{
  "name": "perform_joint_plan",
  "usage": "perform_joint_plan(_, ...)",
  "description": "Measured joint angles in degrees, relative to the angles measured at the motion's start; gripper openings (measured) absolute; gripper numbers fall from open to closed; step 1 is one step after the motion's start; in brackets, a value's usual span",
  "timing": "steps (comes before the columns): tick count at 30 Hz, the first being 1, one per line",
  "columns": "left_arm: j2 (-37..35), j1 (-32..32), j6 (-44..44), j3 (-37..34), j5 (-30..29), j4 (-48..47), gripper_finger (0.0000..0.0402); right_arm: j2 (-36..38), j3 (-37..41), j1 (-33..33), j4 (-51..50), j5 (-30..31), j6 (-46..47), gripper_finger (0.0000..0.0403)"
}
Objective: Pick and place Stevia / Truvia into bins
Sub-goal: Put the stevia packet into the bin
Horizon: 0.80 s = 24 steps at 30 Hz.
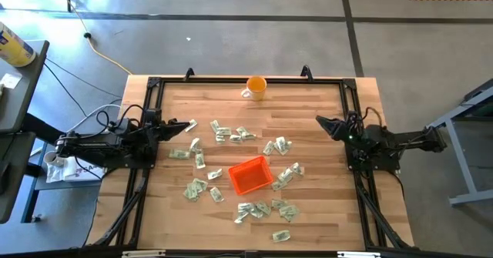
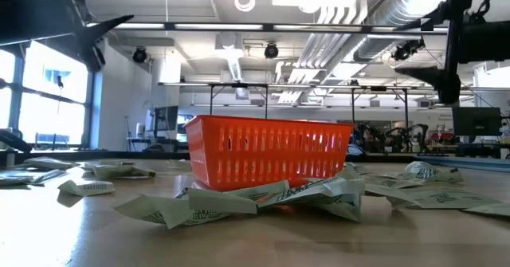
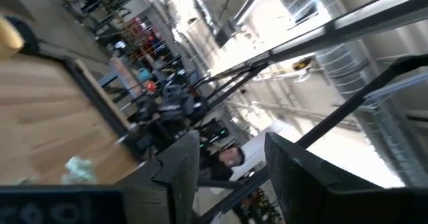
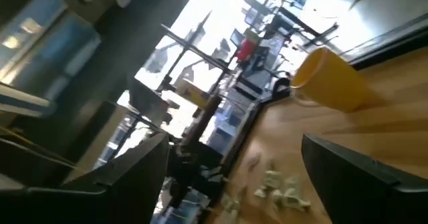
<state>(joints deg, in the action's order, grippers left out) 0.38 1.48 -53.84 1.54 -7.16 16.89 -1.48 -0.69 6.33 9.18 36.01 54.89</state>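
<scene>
A wooden worktop [image 1: 323,212] carries scattered Stevia sachets [image 1: 231,134] around the central orange tray [image 1: 249,175]. Left gripper [image 1: 187,126] and right gripper [image 1: 322,122] hover at opposite side edges, fingers apart, empty.

Bright overhead lighting, window glare, blurred wrist views, soft faint shadows

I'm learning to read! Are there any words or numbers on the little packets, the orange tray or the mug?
None can be read.
Packets: dark print shows, too small and blurred to read.
Tray: no writing seen.
Mug: no writing seen.
</scene>
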Motion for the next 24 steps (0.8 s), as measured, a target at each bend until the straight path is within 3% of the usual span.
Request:
perform_joint_plan(8,0.0,0.0,-0.9,0.0,-0.4,-3.4,0.0205,0.0,0.0,0.0,10.7,-0.6,0.0,0.0330)
perform_joint_plan(15,0.0,0.0,-0.4,0.0,-8.1,-4.0,0.0205,-1.8,0.0,0.0,9.3,-4.6,7.4,0.0328)
perform_joint_plan(21,0.0,0.0,-0.4,0.0,-9.2,-6.3,0.0205,-14.5,-7.1,0.3,5.6,-4.9,7.4,0.0301)
perform_joint_plan(24,0.0,0.0,-0.4,0.0,-10.0,-7.9,0.0205,-23.5,-15.2,0.3,-6.6,-8.8,7.1,0.0284)
